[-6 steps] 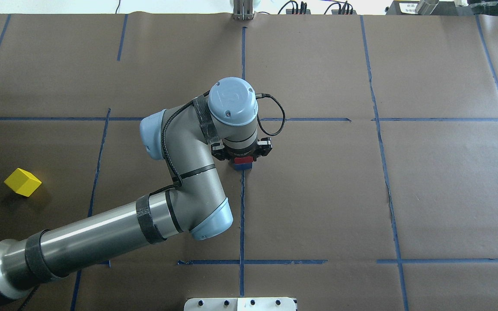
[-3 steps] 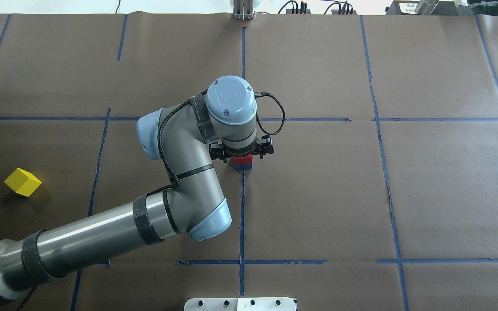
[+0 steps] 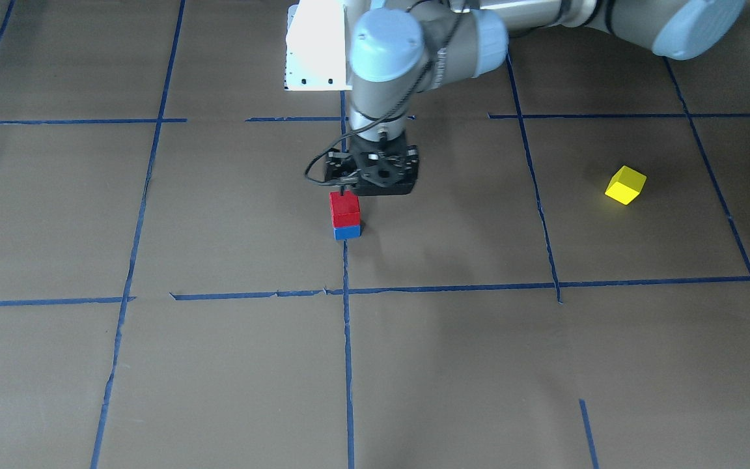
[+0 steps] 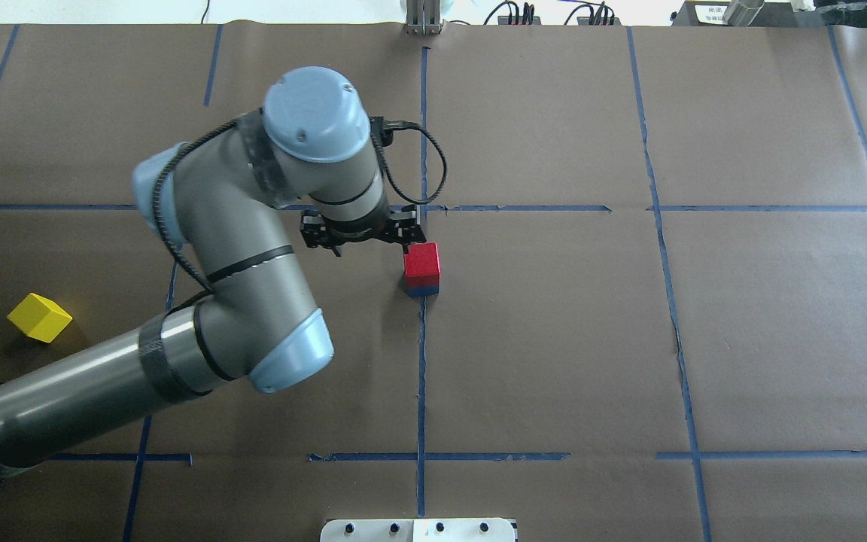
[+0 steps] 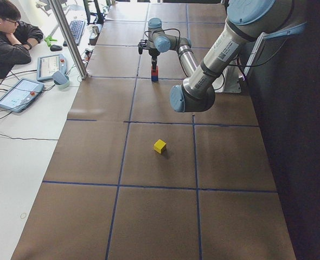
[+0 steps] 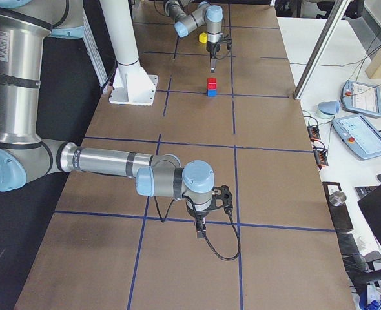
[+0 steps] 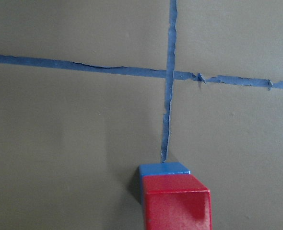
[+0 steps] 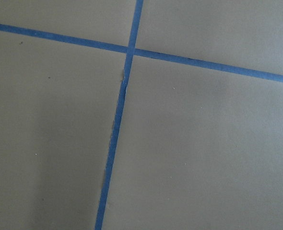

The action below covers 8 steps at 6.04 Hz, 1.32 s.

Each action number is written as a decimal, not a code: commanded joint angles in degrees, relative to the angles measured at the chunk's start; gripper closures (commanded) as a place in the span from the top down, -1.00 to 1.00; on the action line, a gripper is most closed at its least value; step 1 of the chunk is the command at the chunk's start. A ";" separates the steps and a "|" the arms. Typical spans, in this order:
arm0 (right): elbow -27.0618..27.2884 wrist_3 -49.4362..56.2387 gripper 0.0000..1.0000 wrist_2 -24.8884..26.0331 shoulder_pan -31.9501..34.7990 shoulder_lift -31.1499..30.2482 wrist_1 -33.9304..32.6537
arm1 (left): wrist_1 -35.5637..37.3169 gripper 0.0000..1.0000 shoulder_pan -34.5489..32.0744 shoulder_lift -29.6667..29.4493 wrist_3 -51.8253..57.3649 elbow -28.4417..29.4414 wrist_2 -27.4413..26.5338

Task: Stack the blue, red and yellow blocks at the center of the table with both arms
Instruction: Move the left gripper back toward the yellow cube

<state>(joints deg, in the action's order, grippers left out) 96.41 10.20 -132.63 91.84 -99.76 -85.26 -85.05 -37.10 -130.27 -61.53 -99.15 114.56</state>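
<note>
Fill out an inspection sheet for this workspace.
Surface: brown paper marked with a blue tape grid, lying flat.
Job's things: red block sits on blue block at centre; yellow block lies alone on the robot's left side.
Clutter: nothing seen.
Grippers: left gripper open, beside the stack, holding nothing; right gripper over bare paper, state cannot be told.
Cables: black cable loops at the left wrist; second cable trails from the right wrist.
Surroundings: operator seated at a side desk with tablets.
</note>
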 commanded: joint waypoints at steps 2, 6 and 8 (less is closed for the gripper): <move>0.00 0.00 1.00 -0.08 -0.08 0.00 0.00 | -5.70 1.00 -11.21 25.51 26.99 -12.46 6.16; 0.00 0.00 1.00 -0.08 -0.08 0.00 0.00 | -47.52 1.00 -13.88 51.08 33.93 -1.45 9.89; 0.00 0.08 1.00 -0.08 0.01 0.00 0.00 | -47.58 1.00 -14.67 50.73 33.84 -0.78 9.72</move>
<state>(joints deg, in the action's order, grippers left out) 96.42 10.22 -132.72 91.82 -99.76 -85.25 -132.13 -51.44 -79.56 -27.63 -100.45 124.43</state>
